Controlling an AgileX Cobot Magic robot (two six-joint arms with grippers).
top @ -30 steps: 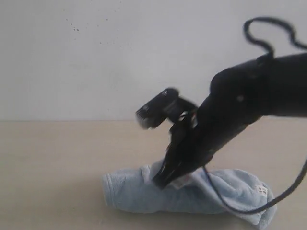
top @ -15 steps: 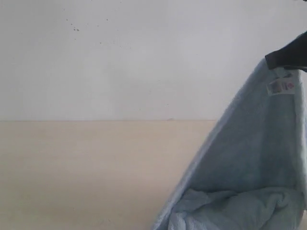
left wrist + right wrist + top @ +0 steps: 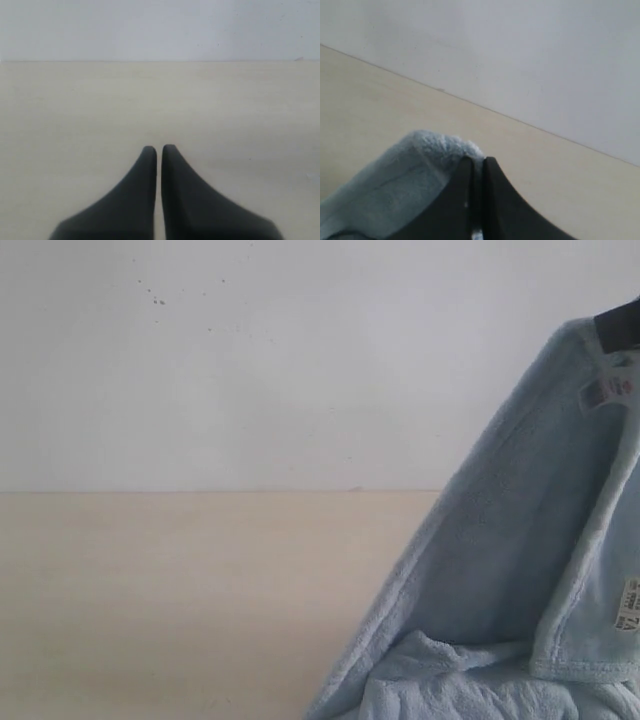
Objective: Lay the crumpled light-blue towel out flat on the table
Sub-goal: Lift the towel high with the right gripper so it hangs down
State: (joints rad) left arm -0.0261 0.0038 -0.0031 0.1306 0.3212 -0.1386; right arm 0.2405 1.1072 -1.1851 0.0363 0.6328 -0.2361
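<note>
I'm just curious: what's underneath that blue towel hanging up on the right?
The towel hangs from the right gripper; its lower end lies bunched on the beige table. Anything beneath that heap is covered, so I cannot tell.

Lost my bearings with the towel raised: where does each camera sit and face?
Exterior: low, off the arms, facing across the table to the wall; towel hangs at right from a sliver of right hand.
Left wrist: on left arm, over shut left hand, toward table and wall.
Right wrist: on right arm, over right hand pinching the towel.
Shared: exterior and right wrist show towel and right hand.
</note>
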